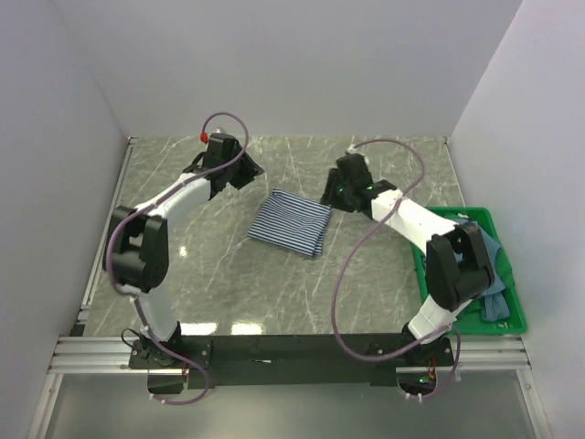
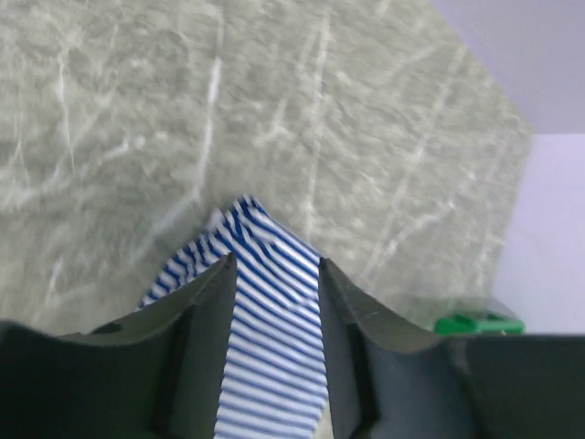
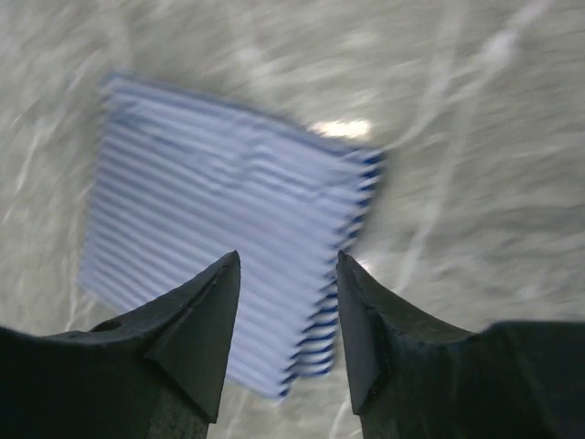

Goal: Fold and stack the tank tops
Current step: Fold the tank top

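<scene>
1. Two tank tops are in view. The striped tank top [image 1: 291, 224], navy and white, lies folded into a flat rectangle on the tabletop [image 1: 402, 165]. The teal tank top [image 1: 500, 297] sits bunched inside a crate.
2. There is one green crate [image 1: 494, 326], well to the right of the striped tank top. The right arm partly covers it.
3. There are two tools. The left tool [image 2: 274, 265] hovers just off the striped tank top's far-left corner, fingers spread and grasping nothing.
4. The right tool [image 3: 283, 261] hangs above the striped tank top's far-right corner, released and empty. Its wrist view is blurred.
5. The tabletop is grey-green and marble-patterned with pale veins, with glare patches nearer than the striped tank top.
6. Plain white walls [image 1: 292, 64] close in on the left, far and right sides.
</scene>
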